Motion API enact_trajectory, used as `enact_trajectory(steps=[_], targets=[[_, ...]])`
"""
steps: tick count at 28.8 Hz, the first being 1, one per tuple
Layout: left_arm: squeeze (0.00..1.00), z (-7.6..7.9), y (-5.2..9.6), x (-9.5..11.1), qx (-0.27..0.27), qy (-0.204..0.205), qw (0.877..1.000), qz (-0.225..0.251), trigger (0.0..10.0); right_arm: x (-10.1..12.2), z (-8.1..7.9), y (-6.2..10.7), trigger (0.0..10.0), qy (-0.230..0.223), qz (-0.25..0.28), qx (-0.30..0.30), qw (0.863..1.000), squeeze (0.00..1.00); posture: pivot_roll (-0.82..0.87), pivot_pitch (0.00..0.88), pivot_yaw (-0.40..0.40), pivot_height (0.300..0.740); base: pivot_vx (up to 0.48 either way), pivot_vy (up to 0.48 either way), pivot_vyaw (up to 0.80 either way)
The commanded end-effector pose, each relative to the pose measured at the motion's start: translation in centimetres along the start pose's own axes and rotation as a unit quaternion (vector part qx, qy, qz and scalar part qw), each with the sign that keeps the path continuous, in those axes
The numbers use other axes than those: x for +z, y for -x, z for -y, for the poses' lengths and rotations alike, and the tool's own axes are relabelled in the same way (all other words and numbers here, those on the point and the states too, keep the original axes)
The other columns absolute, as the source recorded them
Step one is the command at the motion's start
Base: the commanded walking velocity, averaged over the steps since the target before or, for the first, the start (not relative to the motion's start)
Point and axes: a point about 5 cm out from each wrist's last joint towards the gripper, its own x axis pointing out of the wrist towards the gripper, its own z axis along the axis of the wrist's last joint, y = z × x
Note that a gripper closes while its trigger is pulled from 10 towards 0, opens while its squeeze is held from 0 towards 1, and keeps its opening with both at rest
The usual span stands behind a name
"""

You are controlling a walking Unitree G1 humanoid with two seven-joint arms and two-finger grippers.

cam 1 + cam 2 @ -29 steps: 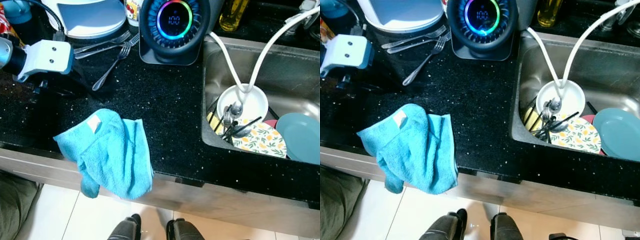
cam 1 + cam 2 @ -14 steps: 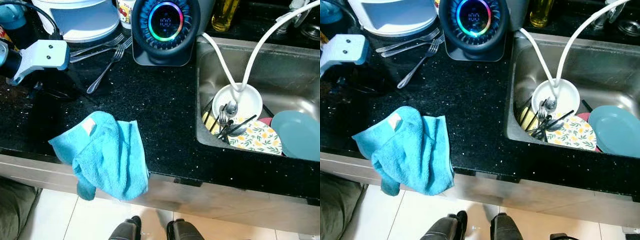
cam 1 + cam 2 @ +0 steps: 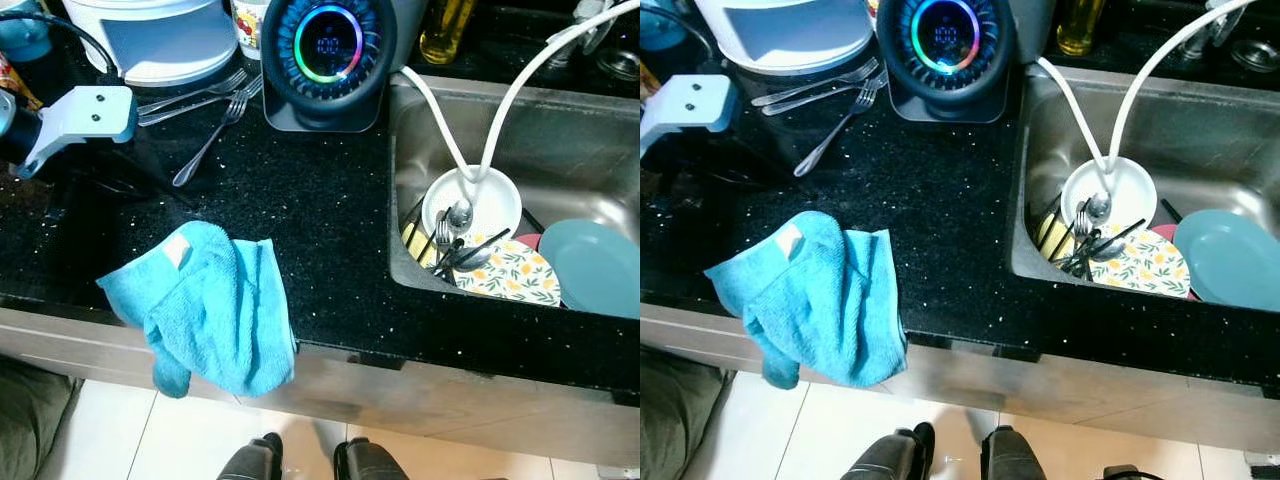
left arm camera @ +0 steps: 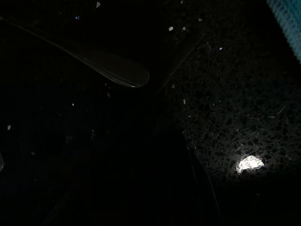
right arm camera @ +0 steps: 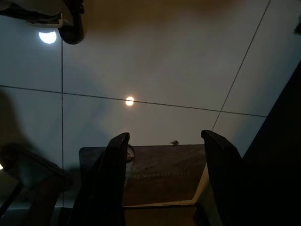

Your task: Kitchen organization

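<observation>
Our left gripper (image 3: 120,185) hovers over the black counter (image 3: 330,230) (finger spread impossible to tell), and the loose fork (image 3: 208,143) lies toward its 1 o'clock, handle nearest, while the right gripper (image 5: 167,181) hangs idle, wide.

The round black appliance with a rainbow-lit ring (image 3: 329,45), standing at the back of the black speckled surface (image 3: 320,220), shows small glowing digits in its centre that look like 100; the right wrist view shows a faint line of lettering, too dim to read
</observation>
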Motion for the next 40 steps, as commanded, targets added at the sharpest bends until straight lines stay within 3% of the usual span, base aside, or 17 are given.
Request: enact_trajectory(steps=[1,8,10,11,12,13,14,15,16,17,18,19,20,21,22,31,40], targets=[[0.00,1.6,-1.0,-2.5,-0.049,0.049,0.996,-0.049,0.0,-1.1,0.1,0.2,10.0,-0.007,-0.019,-0.003,1.000,0.00,0.02,0.281,-0.019,0.740,0.000,0.000,0.00],[0.00,1.3,-0.9,-1.7,-0.038,0.047,0.998,-0.007,0.0,-1.1,0.0,0.2,10.0,-0.006,-0.019,-0.002,1.000,0.00,0.02,0.280,-0.020,0.740,0.000,0.000,0.00],[0.00,0.6,-0.6,-0.2,-0.016,0.049,0.997,0.060,0.0,-1.1,0.0,0.2,10.0,-0.006,-0.019,-0.001,1.000,0.00,0.02,0.278,-0.021,0.740,0.000,0.000,0.00],[0.00,0.6,-0.6,-0.2,-0.016,0.049,0.997,0.060,0.0,-1.1,0.0,0.2,10.0,-0.006,-0.019,-0.001,1.000,0.00,0.02,0.278,-0.021,0.740,0.000,0.000,0.00],[0.00,-0.1,0.2,1.2,0.009,0.051,0.991,0.122,0.0,-1.1,-0.1,0.2,10.0,-0.005,-0.019,-0.001,1.000,0.00,0.02,0.277,-0.022,0.740,0.000,0.000,0.00],[0.00,-0.7,1.0,2.4,0.029,0.051,0.983,0.175,0.8,-1.1,-0.1,0.2,10.0,-0.005,-0.019,0.000,1.000,0.00,0.02,0.277,-0.024,0.740,0.000,0.000,0.00],[0.00,-1.2,1.8,3.3,0.046,0.052,0.974,0.215,3.6,-1.1,-0.2,0.2,10.0,-0.004,-0.020,0.001,1.000,0.00,0.02,0.276,-0.024,0.740,0.000,0.000,0.00],[0.00,-1.2,1.8,3.3,0.046,0.052,0.974,0.215,3.6,-1.1,-0.2,0.2,10.0,-0.004,-0.020,0.001,1.000,0.00,0.02,0.276,-0.024,0.740,0.000,0.000,0.00],[0.00,-1.8,3.1,4.4,0.069,0.059,0.961,0.261,10.0,-1.1,-0.2,0.2,10.0,-0.003,-0.021,0.001,1.000,0.00,0.02,0.276,-0.024,0.740,0.000,0.000,0.00],[0.00,-1.8,3.1,4.4,0.069,0.059,0.961,0.261,10.0,-1.1,-0.2,0.2,10.0,-0.003,-0.021,0.001,1.000,0.00,0.02,0.276,-0.024,0.740,0.000,0.000,0.00],[0.42,-2.3,4.1,4.9,0.087,0.074,0.949,0.293,10.0,-1.1,-0.2,0.2,10.0,-0.002,-0.021,0.001,1.000,0.00,0.03,0.275,-0.023,0.740,0.000,0.000,0.00],[0.42,-2.4,4.3,5.0,0.091,0.079,0.946,0.301,10.0,-1.1,-0.2,0.2,10.0,-0.001,-0.021,0.001,1.000,0.00,0.03,0.273,-0.023,0.740,0.000,0.000,0.00],[0.53,-2.5,4.5,5.1,0.094,0.090,0.941,0.313,10.0,-1.0,-0.2,0.1,10.0,-0.001,-0.021,0.001,1.000,0.00,0.03,0.272,-0.022,0.740,0.000,0.000,0.00],[0.53,-2.5,4.5,5.1,0.094,0.090,0.941,0.313,10.0,-1.0,-0.2,0.1,10.0,-0.001,-0.021,0.001,1.000,0.00,0.03,0.272,-0.022,0.740,0.000,0.000,0.00],[1.00,-2.4,4.6,4.9,0.091,0.100,0.940,0.314,10.0,-1.1,-0.3,0.1,10.0,0.000,-0.021,0.001,1.000,0.00,0.03,0.271,-0.021,0.740,0.000,0.000,0.00],[1.00,-0.4,3.0,2.0,0.032,0.156,0.960,0.231,10.0,-1.3,-0.2,0.2,10.0,0.001,-0.025,-0.001,1.000,0.00,0.02,0.277,-0.021,0.740,0.000,0.000,0.00],[1.00,-0.3,2.1,0.6,0.041,0.142,0.974,0.172,10.0,-1.7,0.0,0.3,10.0,0.000,-0.029,-0.003,1.000,0.00,0.01,0.293,-0.016,0.740,0.000,0.000,0.00]])
